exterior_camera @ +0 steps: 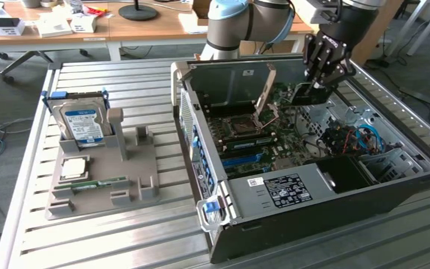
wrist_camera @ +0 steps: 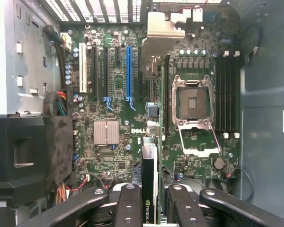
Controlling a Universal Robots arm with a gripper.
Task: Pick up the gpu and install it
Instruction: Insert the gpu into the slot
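Observation:
My gripper (exterior_camera: 321, 84) hangs over the open computer case (exterior_camera: 297, 193), near its far right corner in the exterior view, shut on the gpu (exterior_camera: 308, 93). The card hangs below the fingers as a dark flat board, above the motherboard (exterior_camera: 275, 131) and apart from it. In the wrist view the gpu (wrist_camera: 150, 182) is seen edge-on, clamped in my gripper (wrist_camera: 150, 210) between the black fingers (wrist_camera: 129, 205), with its silvery bracket (wrist_camera: 162, 30) at the far end. The card sits over the strip between the blue slot (wrist_camera: 128, 71) and the processor socket (wrist_camera: 191, 101).
On the exterior view's left, a grey holder (exterior_camera: 99, 179) carries a blue-labelled hard drive (exterior_camera: 80, 124), a processor chip (exterior_camera: 74, 167) and a memory stick (exterior_camera: 96, 184). Inside the case are a silver-grey power supply (wrist_camera: 28, 156), cable bundles (exterior_camera: 346, 140) and memory slots (wrist_camera: 227, 94). Case walls enclose the board.

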